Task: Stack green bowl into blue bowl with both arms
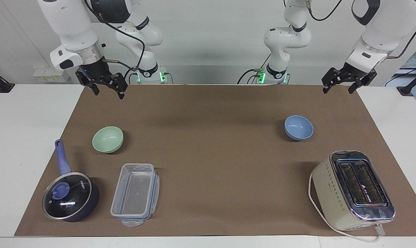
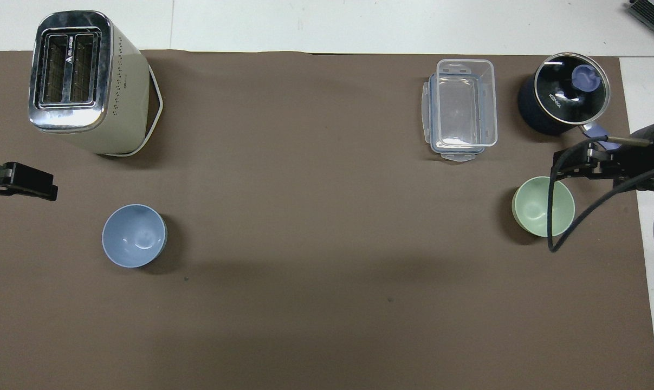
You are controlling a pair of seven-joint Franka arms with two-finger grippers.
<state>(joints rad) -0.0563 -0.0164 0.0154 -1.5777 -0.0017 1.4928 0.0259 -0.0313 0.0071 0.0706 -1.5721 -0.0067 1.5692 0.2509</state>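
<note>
Stacking not begun; green bowl [image 1: 108,139] sitting at right arm's end of the surface [image 1: 208,162], blue bowl [image 1: 298,127] well apart; I am holding right gripper [image 1: 106,90] and left gripper [image 1: 338,88] spread, empty, aloft.

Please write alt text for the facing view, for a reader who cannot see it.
A green bowl and a blue bowl sit apart on a brown mat; the open right gripper and left gripper hang above its edge.
</note>
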